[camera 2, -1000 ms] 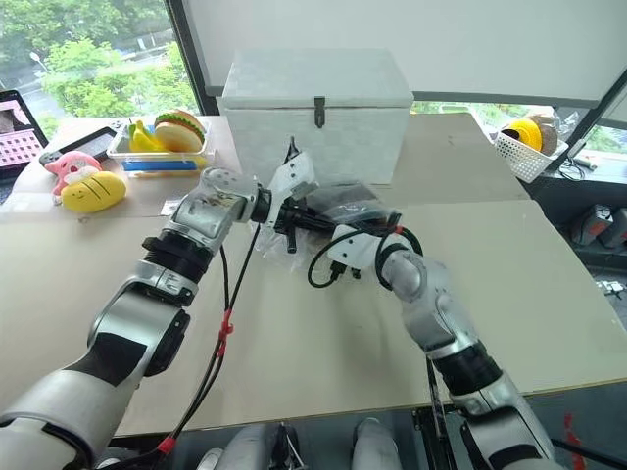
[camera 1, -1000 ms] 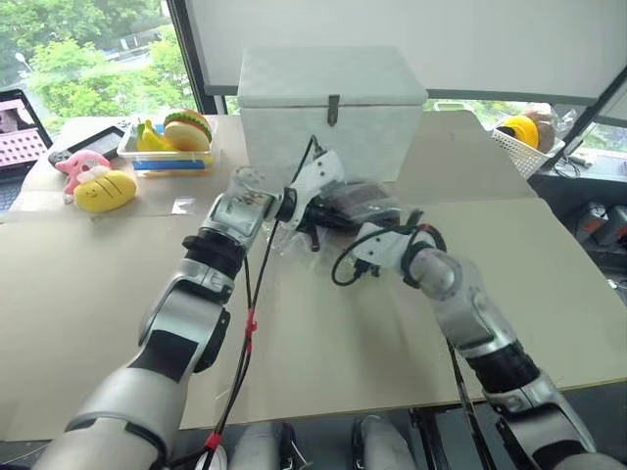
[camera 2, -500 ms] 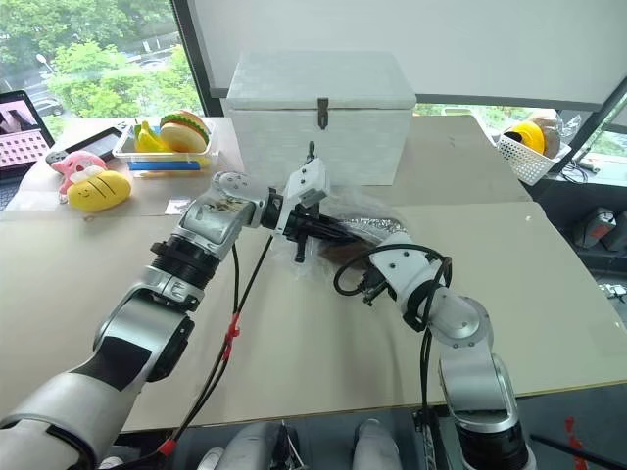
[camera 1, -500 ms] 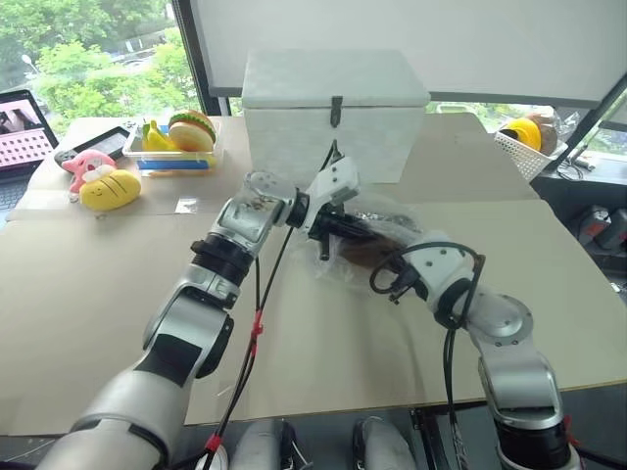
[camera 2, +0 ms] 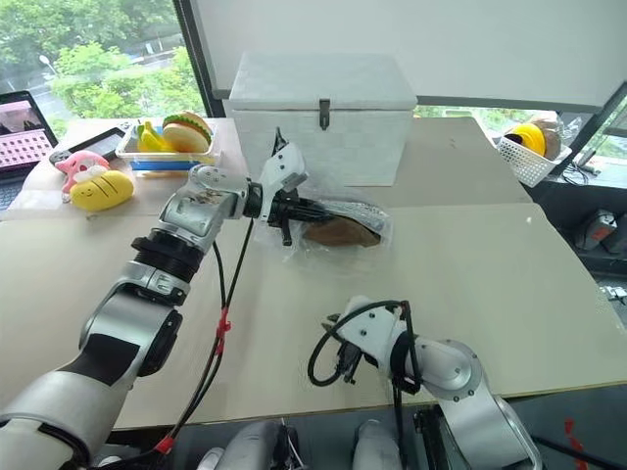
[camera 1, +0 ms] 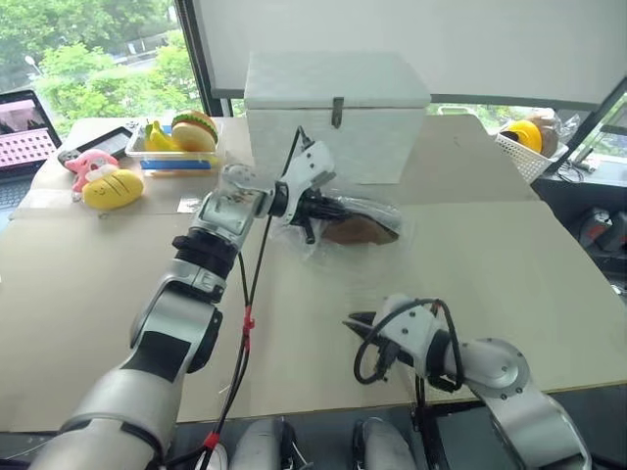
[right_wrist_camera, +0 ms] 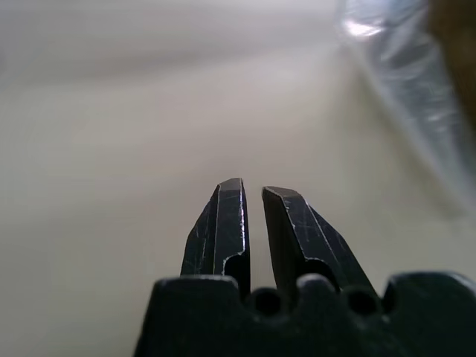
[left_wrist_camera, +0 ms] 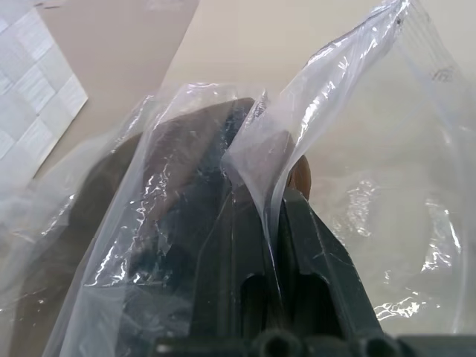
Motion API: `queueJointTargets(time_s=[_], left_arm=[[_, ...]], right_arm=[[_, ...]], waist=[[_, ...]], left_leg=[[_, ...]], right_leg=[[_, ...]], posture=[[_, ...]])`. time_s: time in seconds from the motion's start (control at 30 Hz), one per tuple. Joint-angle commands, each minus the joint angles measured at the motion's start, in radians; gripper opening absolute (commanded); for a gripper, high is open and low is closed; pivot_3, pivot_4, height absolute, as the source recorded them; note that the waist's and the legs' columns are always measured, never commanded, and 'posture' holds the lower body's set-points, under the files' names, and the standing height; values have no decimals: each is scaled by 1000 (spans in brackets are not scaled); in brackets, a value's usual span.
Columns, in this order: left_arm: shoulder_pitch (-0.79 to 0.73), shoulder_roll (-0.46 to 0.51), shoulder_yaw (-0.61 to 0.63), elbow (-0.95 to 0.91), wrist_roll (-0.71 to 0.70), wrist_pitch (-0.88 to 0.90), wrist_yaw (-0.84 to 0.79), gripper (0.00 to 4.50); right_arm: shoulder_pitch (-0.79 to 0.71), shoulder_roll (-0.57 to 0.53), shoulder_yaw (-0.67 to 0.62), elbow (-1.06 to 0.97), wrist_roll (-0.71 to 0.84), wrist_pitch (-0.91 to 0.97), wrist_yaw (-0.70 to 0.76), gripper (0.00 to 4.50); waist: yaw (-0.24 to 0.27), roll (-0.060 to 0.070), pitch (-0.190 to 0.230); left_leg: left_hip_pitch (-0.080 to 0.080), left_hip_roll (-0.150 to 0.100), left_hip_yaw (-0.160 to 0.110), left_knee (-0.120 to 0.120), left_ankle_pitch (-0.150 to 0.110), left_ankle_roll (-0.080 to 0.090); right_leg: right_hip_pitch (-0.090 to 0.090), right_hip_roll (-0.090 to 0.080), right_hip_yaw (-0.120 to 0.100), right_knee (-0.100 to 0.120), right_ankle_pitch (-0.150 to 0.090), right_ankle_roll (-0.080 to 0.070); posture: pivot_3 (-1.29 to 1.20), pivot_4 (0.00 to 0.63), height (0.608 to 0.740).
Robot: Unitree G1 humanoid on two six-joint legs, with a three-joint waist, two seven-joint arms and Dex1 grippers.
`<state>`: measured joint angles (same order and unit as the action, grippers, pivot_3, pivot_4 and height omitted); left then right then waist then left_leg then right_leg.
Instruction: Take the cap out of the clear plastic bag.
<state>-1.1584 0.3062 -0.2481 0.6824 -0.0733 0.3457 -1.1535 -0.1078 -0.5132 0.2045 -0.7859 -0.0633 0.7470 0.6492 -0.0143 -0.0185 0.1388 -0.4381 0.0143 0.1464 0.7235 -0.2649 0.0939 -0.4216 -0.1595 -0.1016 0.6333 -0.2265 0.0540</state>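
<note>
While the cap (camera 1: pixel 359 230) lies inside the clear plastic bag (camera 1: pixel 384 217), on the table (camera 1: pixel 549 264) just in front of the white box (camera 1: pixel 335 110), the film is pinched in the closed left gripper (camera 1: pixel 315 212). The right gripper (camera 1: pixel 357 319) is seen near the table's front edge, well apart from the bag, fingers nearly together and empty. The pinch is best kept firm so the bag's mouth (seemingly toward the left gripper) is entered and fabric alone is caught. Counted: one cap, one bag, one box, two grippers.
</note>
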Motion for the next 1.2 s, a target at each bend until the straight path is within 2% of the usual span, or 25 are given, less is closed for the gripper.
queueJointTargets(time_s=[0.03, 0.17, 0.4, 0.5, 0.6, 0.73, 0.8, 0.97, 1.2], left_arm=[[-14, 9, 7, -37, 0, -7, -17, 0], [-7, 12, 1, -47, 2, -3, -31, 0], [-4, 8, 3, -69, -7, 6, -37, 0], [-5, 1, 12, -69, -9, -3, -22, 0], [-4, 3, 14, -80, -11, -8, -27, 0], [19, 18, 4, -116, -15, -7, -55, 1290], [33, 23, -6, -132, -8, -12, -58, 1781], [46, 27, -15, -139, 7, -23, -52, 3455], [36, 23, -12, -119, 16, -35, -42, 3455]], right_arm=[[-76, 38, -84, -5, 23, -16, -62, 718], [-193, 136, -159, -34, 139, 40, -82, 718], [-270, -4, -43, 189, -34, -83, -140, 718], [-297, -37, 20, 280, -95, -155, -148, 718], [-300, -42, 31, 301, -113, -180, -150, 718], [-304, -34, 29, 315, -130, -197, -153, 664], [-307, -35, 35, 326, -146, -207, -156, 664], [-313, -26, 45, 352, -166, -225, -160, 664], [-278, -17, 54, 316, -145, -217, -128, 664]], waist=[[1, 0, 0], [2, 0, 0], [4, 0, 0], [-1, 0, 0], [-2, 0, 0], [-1, 0, 0], [-1, 0, 0], [0, 0, 0], [0, 0, 0]], left_leg=[[0, 0, 0, 0, 0, 0], [0, 0, 0, -2, 0, 0], [0, -1, 0, -2, 0, 0], [0, 0, 0, -2, 0, 0], [0, 0, 0, -3, 0, 0], [0, 0, 1, -4, 0, 0], [0, 0, 0, -4, 0, 0], [0, 0, 0, -3, 0, 0], [0, 0, 0, -4, 0, 0]], right_leg=[[0, 0, 0, 0, 0, 0], [-1, 1, -1, 0, 0, 0], [0, 0, -2, -1, 0, 0], [-1, 0, -1, -1, 0, 0], [-1, 1, -1, -1, 0, 0], [-1, 1, -1, -1, 0, 0], [-1, 1, -2, -1, 0, 0], [-1, 1, -1, -1, 0, 0], [-1, 1, -2, -1, 0, 0]], posture=[[0, 150, 723], [0, 150, 723], [0, 150, 723], [0, 150, 723], [0, 150, 723], [0, 150, 723], [0, 150, 723], [0, 150, 723], [0, 150, 723]])
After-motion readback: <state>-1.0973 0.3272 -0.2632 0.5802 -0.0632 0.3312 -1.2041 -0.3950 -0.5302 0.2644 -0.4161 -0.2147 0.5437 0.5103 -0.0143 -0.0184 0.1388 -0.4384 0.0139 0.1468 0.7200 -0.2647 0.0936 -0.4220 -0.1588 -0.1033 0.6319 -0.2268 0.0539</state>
